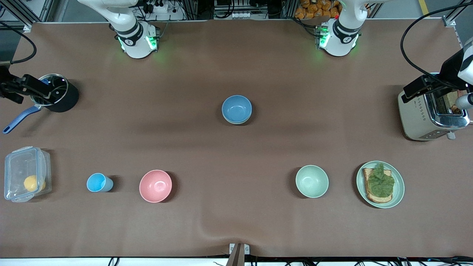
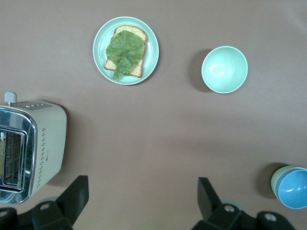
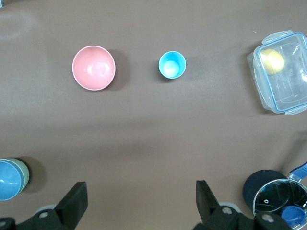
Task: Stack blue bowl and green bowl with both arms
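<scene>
1. The blue bowl (image 1: 237, 108) sits nested inside the green bowl (image 1: 236, 120) at the middle of the table (image 1: 236, 221), about midway between the two pincers and well apart from both. By the look of it, the stack is already made.
2. The left pincer (image 2: 141, 201) hangs with its fingers spread wide and nothing between them, over the toaster (image 1: 430, 116) at the left arm's end of the table. In the left wrist view the stacked pair shows at the picture's edge, with the green rim peeking out beside the blue one.
3. The right pincer (image 3: 140, 201) is likewise wide open and empty, over the black pot (image 1: 59, 96) at the right arm's end. The right wrist view catches the stack at its edge too.
4. Both arms appear to be waiting.
5. Handling, as a judgement: both bowls look stiff, light and matte, so not very slippery. They may chip if dropped. The best hold would be a pinch on the rim wall, one finger inside and one outside.
6. Because the blue bowl sits snug in the green one, lifting by the blue rim alone may leave the lower bowl on the table.
7. Nearer the front camera stand a mint bowl (image 1: 312, 181), a pink bowl (image 1: 155, 186) and a light-blue cup (image 1: 98, 182), none of them touching the stack.
</scene>
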